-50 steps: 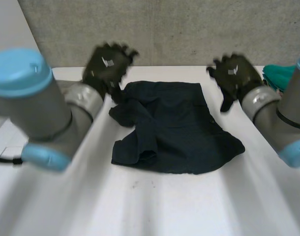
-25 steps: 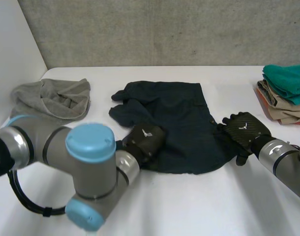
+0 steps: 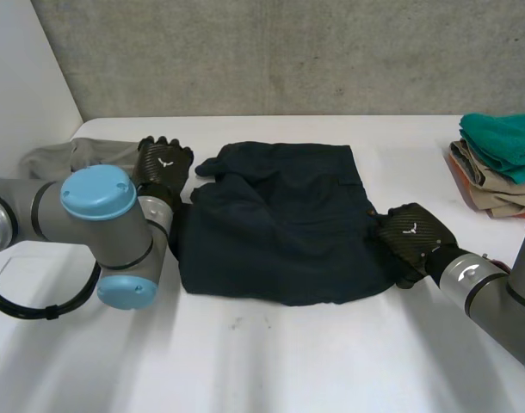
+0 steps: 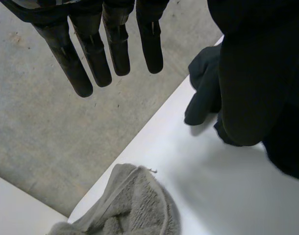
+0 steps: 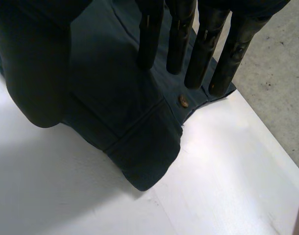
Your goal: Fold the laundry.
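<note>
Now: Flattening the Dark Garment Before the First Fold

A white table [image 3: 271, 361] is shown with a dark navy cloth garment [image 3: 280, 232] spread at its middle, roughly squared but bunched at its far left corner.

The left hand [image 3: 163, 168] is placed at the garment's left edge, near that bunched corner. Its fingers [image 4: 73, 68] are held straight and apart, and nothing is grasped.

The right hand [image 3: 413, 234] is laid at the garment's right edge. Its fingers [image 5: 176, 44] are likewise extended straight over the cloth, with nothing pinched.

The step in hand is judged to be a smoothing of the cloth before folding. It would be done best with both palms kept flat and drawn outward evenly, so that the cloth is tensioned and not dragged to one side. The crumpled far left corner should be opened out first, since any lump left there would be trapped inside the fold. A grasp should be taken only once the edges lie straight.

A stack of folded teal, beige and orange laundry [image 3: 495, 163] is seen at the table's far right, well apart from the garment and cut off by the frame. A grey terry towel [image 3: 47, 159] lies at the far left, partly hidden behind the left arm [image 3: 95, 211]. A small brown button [image 5: 184, 101] is visible just beyond the right fingertips.

Part of the garment's left edge is covered by the left arm. Whether the right fingertips press the cloth or merely hover cannot be told, and the kind of garment cannot be determined.
</note>
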